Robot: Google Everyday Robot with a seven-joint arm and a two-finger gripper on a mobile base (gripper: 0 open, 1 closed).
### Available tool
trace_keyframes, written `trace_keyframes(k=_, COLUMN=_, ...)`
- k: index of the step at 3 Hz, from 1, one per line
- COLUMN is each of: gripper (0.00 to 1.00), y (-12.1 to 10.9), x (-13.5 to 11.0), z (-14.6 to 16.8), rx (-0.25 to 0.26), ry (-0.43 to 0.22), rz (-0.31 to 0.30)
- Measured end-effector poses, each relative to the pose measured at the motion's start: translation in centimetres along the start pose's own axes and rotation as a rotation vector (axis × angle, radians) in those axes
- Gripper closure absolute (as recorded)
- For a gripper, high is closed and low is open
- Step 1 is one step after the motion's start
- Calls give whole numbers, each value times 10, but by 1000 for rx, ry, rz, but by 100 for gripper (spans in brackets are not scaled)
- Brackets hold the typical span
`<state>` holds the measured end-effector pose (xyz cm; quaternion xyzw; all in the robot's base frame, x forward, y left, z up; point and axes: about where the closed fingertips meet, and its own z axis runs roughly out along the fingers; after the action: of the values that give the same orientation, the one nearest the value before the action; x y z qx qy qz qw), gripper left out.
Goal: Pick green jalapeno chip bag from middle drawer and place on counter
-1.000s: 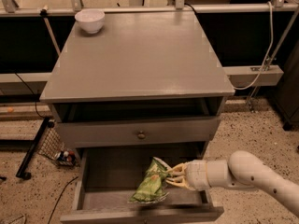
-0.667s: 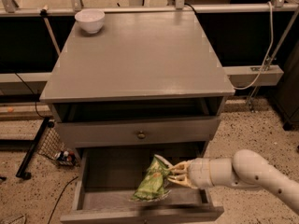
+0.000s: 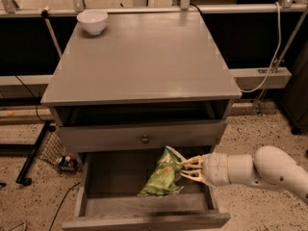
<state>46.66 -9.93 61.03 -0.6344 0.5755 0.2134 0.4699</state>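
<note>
Green bag [image 3: 161, 177] in open mid drawer [image 3: 108, 179], right of centre, propped at tilt, top corner up near knobbed front [image 3: 144, 137]. White arm [image 3: 269, 167] enters from right w/ gripper [image 3: 185, 169] above drawer, fingers [image 3: 191, 161] pinching bag's right edge. Grey counter [image 3: 144, 57] above; white bowl [image 3: 92, 21] at its back-left corner.

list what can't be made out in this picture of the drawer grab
Camera view:
- The pincer sits at the right edge of the chip bag, above the open drawer; its arm runs off the right edge.
- Bag print: too small to read.
- Drawer floor under the bag: hidden by the bag.
- Gap under the counter: lost in shadow.
- Drawer front: cut by the bottom edge.
</note>
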Motion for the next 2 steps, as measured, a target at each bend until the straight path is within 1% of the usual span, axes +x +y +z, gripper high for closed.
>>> trace_keyframes(k=1, gripper=100, y=-20, x=-21, z=-24, rx=31, ry=11, rz=-52)
trace_keyframes(k=2, gripper=100, y=-20, x=-21, z=-23, rx=31, ry=11, rz=-52)
